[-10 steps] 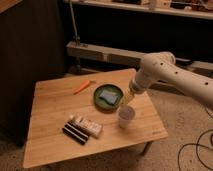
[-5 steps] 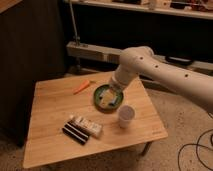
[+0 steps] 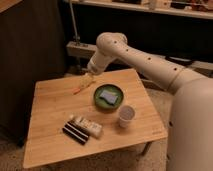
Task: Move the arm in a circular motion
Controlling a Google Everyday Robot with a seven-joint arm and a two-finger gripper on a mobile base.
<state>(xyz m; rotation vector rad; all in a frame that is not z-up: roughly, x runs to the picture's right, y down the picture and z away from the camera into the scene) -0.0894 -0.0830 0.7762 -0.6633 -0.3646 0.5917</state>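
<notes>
The cream-white arm (image 3: 150, 62) reaches in from the right, with thick tubular segments, a rounded joint at the top and small dark screw holes. Its tapering yellowish tip, the gripper (image 3: 87, 79), hangs over the back middle of the wooden table (image 3: 50, 105), just above and to the right of an orange carrot-like object (image 3: 78, 90).
A green plate (image 3: 108, 96) with a blue sponge on it sits right of centre. A white cup (image 3: 126, 115) stands near the right front. Snack bars, one pale and one dark (image 3: 81, 129), lie at the front. A dark cabinet stands left; a metal frame runs behind.
The arm has swung leftward and toward the back of the table, from over the cup, past the plate, to above the orange object.
</notes>
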